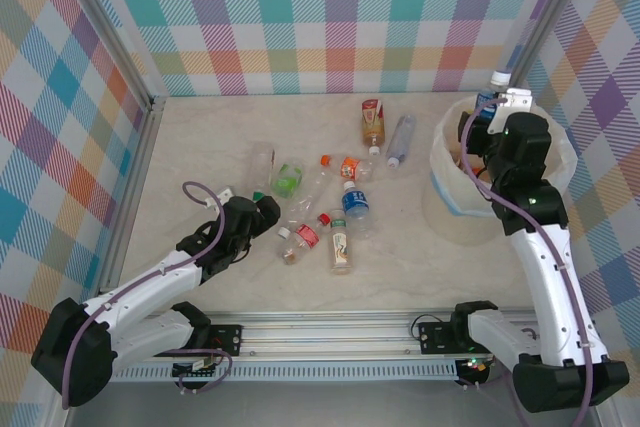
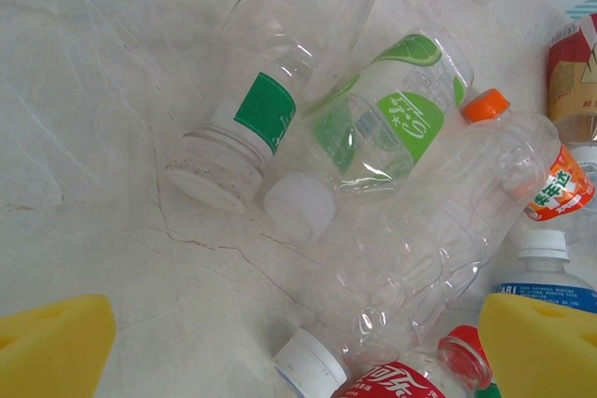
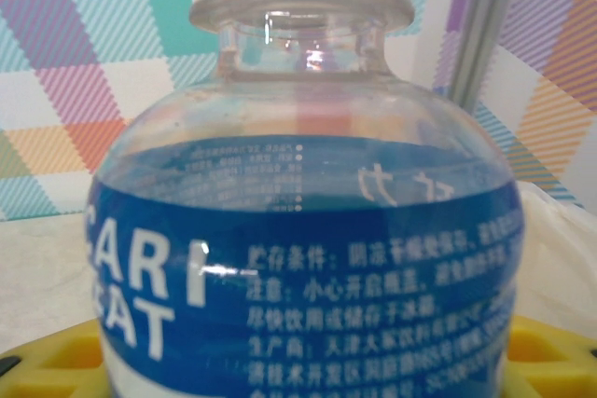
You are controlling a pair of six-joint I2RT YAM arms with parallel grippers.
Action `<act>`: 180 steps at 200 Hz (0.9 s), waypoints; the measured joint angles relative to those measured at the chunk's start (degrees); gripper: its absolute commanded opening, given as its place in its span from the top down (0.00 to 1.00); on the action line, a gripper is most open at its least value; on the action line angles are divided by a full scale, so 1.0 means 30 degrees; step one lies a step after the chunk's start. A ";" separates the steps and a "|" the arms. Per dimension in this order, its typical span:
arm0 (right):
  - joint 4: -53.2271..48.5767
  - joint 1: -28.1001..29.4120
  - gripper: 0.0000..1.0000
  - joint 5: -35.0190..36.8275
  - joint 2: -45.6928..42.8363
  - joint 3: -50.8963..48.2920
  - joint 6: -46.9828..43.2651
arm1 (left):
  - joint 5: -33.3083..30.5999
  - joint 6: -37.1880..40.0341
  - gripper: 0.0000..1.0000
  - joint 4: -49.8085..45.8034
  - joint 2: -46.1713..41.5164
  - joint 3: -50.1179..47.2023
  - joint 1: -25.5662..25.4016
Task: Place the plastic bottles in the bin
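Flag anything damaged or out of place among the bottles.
The unlabelled clear bottle looks crushed, its walls dented and creased, lying beside the lime-label bottle. Nothing looks spilled.

The top camera looks down on everything; the left wrist closely shares the bottles (image 1: 288, 179) left of the bin (image 1: 447, 187); the right wrist, above the bin, faces the wall (image 3: 65, 62).

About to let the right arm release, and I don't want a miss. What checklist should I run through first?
1. Right gripper shut on the blue-labelled bottle: ok.
2. That bottle over the bin opening: cannot tell; top view puts it at the far rim.
3. Left gripper away from the bin: ok.
4. Its jaws open, green-labelled bottle ahead: ok.
5. Table cleared of loose bottles: not ok, several lie there.
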 measured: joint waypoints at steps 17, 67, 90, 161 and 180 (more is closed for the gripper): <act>-0.0495 -0.1064 0.50 -0.0408 0.0240 0.0044 0.0248 | 0.0087 0.0342 0.00 0.0000 0.0000 0.0000 0.0044; -0.1632 -0.2871 0.39 -0.2463 0.1173 0.0219 0.1457 | 0.0838 0.1246 0.00 0.0022 -0.0036 0.0000 0.0080; -0.1843 -0.2929 0.26 -0.4007 0.1260 0.0219 0.1894 | 0.1792 0.2288 0.00 0.0146 0.0022 0.0007 0.0087; -0.2164 -0.2929 0.14 -0.6557 0.0823 0.0291 0.2652 | 0.5479 0.6484 0.00 -0.0160 0.2594 0.1501 -0.0262; -0.2186 -0.2929 0.13 -0.7497 0.0444 0.0306 0.2652 | 0.5872 0.7424 0.00 -0.0321 0.3213 0.1938 -0.0984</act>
